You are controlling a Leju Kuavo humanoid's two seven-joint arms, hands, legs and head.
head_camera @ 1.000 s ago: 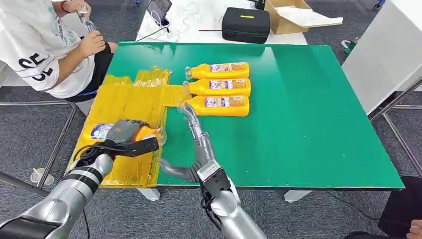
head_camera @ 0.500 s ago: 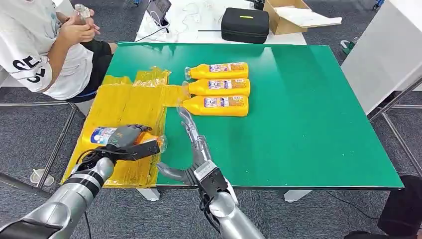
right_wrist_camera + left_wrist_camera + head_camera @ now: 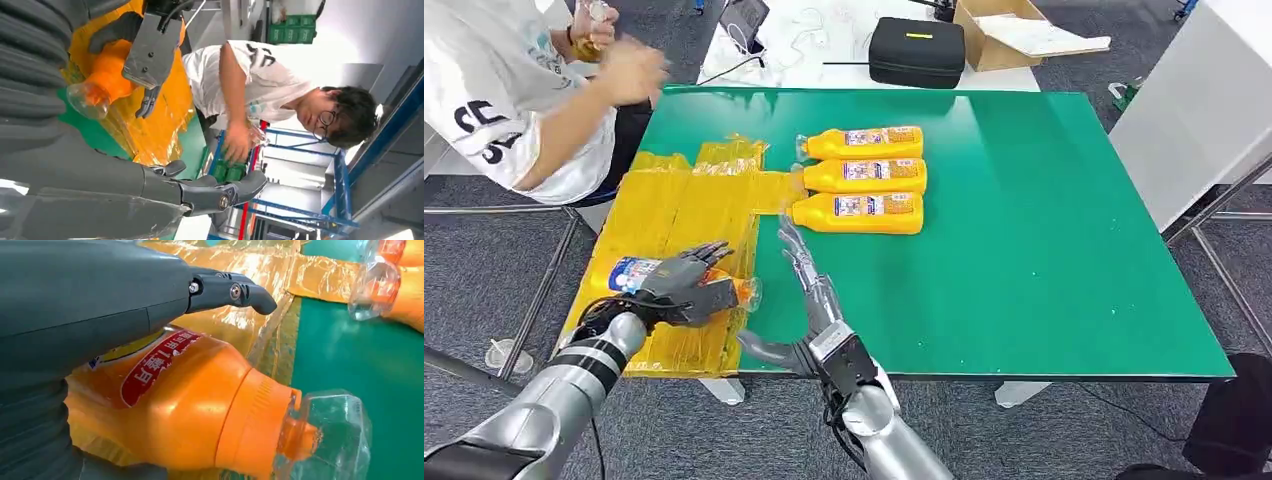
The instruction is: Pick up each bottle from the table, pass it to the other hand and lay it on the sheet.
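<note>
An orange bottle [image 3: 631,271] lies on its side on the yellow sheet [image 3: 684,205] at the table's front left, its clear cap toward the green table [image 3: 1044,220]. My left hand [image 3: 679,285] rests over the bottle with its fingers lifted and spread. In the left wrist view the fingers [image 3: 235,290] stick out above the bottle [image 3: 200,410] without touching it. My right hand [image 3: 809,300] hovers open just right of the sheet, fingers straight, holding nothing. Three more orange bottles [image 3: 864,141], [image 3: 864,175], [image 3: 859,212] lie side by side on the table beyond it.
A person [image 3: 514,100] sits at the back left beside the sheet, holding a small bottle. A black case [image 3: 917,48] and a cardboard box [image 3: 1014,30] sit on the white table behind. A white tabletop [image 3: 1194,100] stands to the right.
My left hand has set the bottle down on the sheet and its fingers have lifted off and spread. My right hand drew back slightly toward the front edge. The person's arm moved.
</note>
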